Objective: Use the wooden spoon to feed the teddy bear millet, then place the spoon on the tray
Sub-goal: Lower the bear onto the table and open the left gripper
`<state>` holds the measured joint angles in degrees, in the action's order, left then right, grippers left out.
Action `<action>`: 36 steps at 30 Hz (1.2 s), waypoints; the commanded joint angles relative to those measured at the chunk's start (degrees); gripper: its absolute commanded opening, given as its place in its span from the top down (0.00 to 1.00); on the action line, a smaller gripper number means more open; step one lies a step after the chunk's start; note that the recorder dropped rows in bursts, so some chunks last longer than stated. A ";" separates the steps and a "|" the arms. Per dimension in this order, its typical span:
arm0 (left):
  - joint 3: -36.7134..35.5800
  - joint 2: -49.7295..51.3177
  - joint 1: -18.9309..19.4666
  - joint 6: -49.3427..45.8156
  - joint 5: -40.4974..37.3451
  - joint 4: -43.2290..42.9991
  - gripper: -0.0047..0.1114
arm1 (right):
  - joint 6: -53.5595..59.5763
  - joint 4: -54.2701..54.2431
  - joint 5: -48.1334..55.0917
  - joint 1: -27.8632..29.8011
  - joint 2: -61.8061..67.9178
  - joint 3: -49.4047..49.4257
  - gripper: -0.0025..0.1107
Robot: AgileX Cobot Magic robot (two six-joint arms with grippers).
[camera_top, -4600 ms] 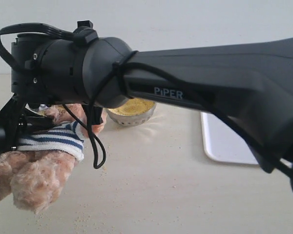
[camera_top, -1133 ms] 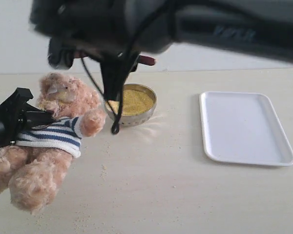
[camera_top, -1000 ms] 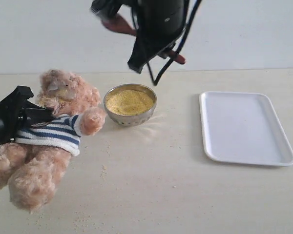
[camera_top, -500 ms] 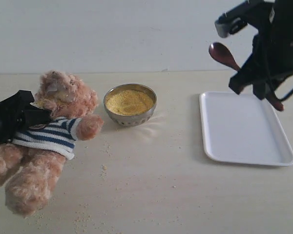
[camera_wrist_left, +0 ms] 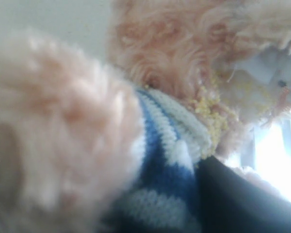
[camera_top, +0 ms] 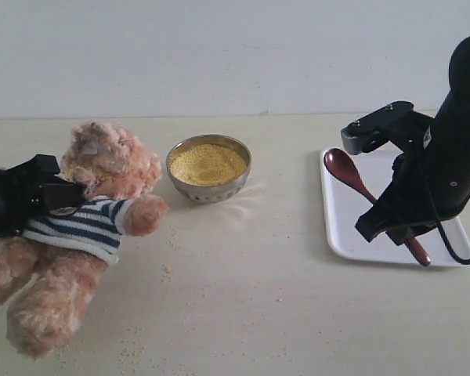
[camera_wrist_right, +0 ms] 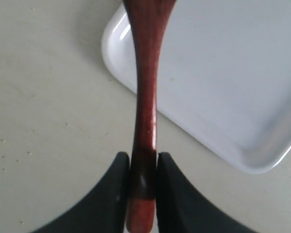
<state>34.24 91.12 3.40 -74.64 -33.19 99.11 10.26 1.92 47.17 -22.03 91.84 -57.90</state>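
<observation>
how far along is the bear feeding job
Feeding looks done: millet clings under the teddy bear's muzzle, and the wooden spoon looks empty. In hand: the right claw grips the spoon's handle, its bowl over the tray. Left: lay it on the tray and let go.

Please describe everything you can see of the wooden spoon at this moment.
The wooden spoon is slim, glossy, dark reddish-brown, with an oval bowl and a thin straight handle. The right gripper pinches the handle near its end. The spoon slants over the white tray: bowl above one corner, handle end beyond the rim. Whether it touches the tray cannot be told.
</observation>
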 commanded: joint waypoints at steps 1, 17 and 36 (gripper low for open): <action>0.80 3.68 -0.01 -0.46 -1.34 0.84 0.92 | 0.35 -0.34 -1.88 0.37 -1.02 -0.37 0.98; 3.91 7.53 -0.01 -2.34 -2.00 0.84 0.92 | 0.23 -0.34 -1.75 0.37 -2.01 -0.35 0.98; 4.41 7.53 -0.01 -7.04 1.03 0.84 0.02 | 0.29 -1.92 -1.52 0.37 -2.01 -0.35 0.98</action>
<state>38.39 98.71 3.40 -81.78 -32.54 99.34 10.26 0.33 45.72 -21.80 90.59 -58.02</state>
